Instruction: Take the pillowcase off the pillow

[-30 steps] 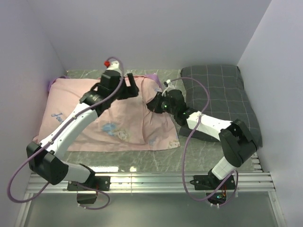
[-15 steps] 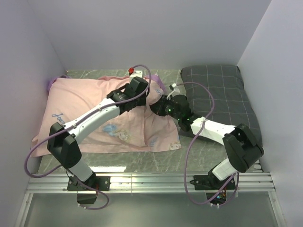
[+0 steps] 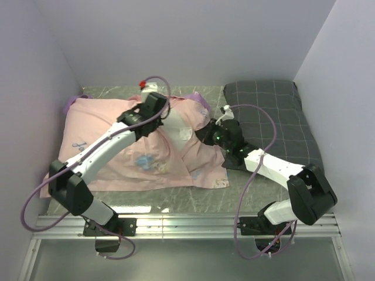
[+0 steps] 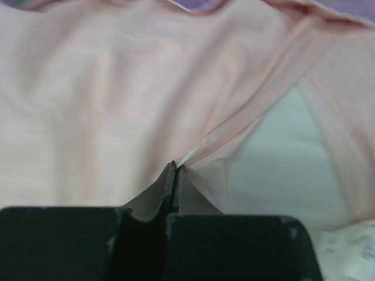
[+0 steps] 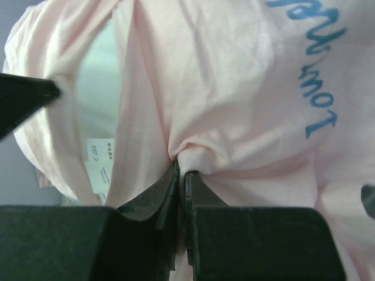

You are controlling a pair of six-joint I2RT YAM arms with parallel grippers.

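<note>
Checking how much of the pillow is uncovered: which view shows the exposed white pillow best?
Top external: the pillow shows as one white patch framed by the pink pillowcase. The left wrist catches only a slice of it at the right; the right wrist shows a narrow strip with its label.

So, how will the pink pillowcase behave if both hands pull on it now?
Probably floppy: the pillowcase bunches into folds where the left hand and right hand pinch it. It looks thin and light, so pulling should draw it taut before the white pillow moves. It may catch on the pillow, since the opening looks narrow.
</note>
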